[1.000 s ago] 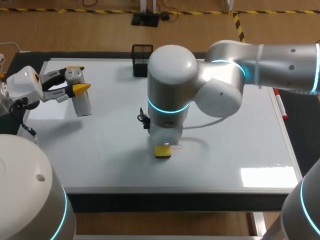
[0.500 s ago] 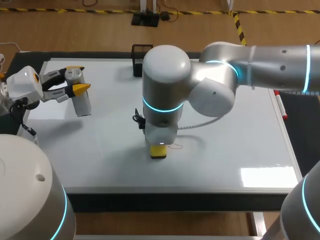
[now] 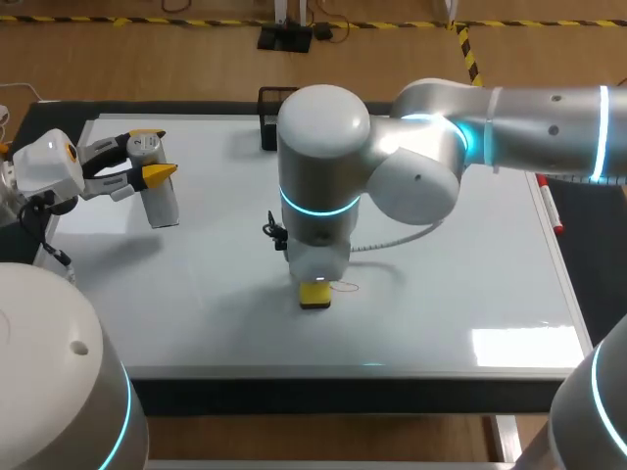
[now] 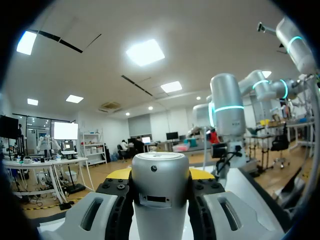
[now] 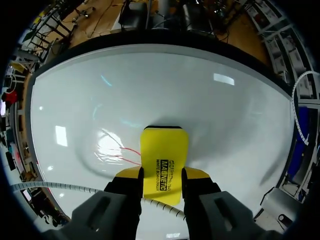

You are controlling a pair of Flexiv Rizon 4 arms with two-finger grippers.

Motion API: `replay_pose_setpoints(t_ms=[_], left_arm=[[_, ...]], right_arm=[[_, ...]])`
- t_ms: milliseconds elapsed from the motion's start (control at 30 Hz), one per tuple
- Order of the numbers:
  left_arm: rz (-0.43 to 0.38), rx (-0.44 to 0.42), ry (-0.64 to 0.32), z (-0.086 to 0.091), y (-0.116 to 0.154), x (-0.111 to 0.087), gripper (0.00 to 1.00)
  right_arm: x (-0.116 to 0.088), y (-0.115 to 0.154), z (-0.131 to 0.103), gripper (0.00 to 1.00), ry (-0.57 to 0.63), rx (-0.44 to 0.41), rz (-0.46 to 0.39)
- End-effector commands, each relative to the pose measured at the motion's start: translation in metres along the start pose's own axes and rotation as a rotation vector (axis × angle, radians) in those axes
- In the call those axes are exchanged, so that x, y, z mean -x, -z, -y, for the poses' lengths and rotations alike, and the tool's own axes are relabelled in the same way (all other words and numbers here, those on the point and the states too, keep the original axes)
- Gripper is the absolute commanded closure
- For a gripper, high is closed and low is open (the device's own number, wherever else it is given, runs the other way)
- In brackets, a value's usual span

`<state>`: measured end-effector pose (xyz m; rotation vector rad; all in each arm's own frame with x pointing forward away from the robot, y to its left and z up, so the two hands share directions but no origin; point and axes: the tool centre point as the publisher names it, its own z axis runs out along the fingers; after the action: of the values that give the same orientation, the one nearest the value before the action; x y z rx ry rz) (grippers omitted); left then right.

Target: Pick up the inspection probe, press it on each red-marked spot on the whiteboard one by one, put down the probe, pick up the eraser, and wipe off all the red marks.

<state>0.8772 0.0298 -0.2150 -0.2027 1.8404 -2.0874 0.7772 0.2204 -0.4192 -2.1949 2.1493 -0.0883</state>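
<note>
Head view: right arm comes in from the right and reaches past the middle. Right gripper (image 3: pixel 316 283) points down with the yellow eraser (image 3: pixel 315 296) set on the whiteboard (image 3: pixel 470 255). A faint red mark (image 3: pixel 344 287) lies just beside the eraser. Left gripper (image 3: pixel 153 153) is at the board's left side, clamped on the probe (image 3: pixel 161 198), a grey cylinder. Can't tell if the probe's lower end touches the board. Black holder (image 3: pixel 278 104) is at the far edge, well apart.

Left wrist view: probe (image 4: pixel 160 197) sits upright between the two fingers, one against each side, held firm. Right arm shows ahead over the board.

Right wrist view: right gripper (image 5: pixel 162 175) pinches the eraser (image 5: pixel 165 152) from both sides, eraser face down on the whiteboard (image 5: pixel 230 115). Thin red mark (image 5: pixel 127 152) runs beside the eraser, partly under glare.

Progress, as a judgement: wiping stage is on. This is the only red mark visible, so erasing looks close to done, though the arm may hide others. The probe has not been put down: it is in the left gripper, not lying free. Left to do: wipe this mark and check the hidden area.
</note>
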Motion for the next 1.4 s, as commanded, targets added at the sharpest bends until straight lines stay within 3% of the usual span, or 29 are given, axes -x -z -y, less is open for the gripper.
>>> replay_pose_setpoints(t_ms=[33,833,1400], left_arm=[[0.0,-0.001,-0.001,0.001,0.0,0.0,1.0],[0.0,-0.001,-0.001,0.001,0.0,0.0,1.0],[0.0,-0.001,-0.001,0.001,0.0,0.0,1.0]], right_arm=[[-0.016,-0.004,-0.001,1.0,-0.007,-0.008,-0.007],[-0.079,0.0,0.003,1.0,-0.094,-0.025,-0.077],[-0.092,0.019,0.008,1.0,-0.063,-0.035,-0.083]])
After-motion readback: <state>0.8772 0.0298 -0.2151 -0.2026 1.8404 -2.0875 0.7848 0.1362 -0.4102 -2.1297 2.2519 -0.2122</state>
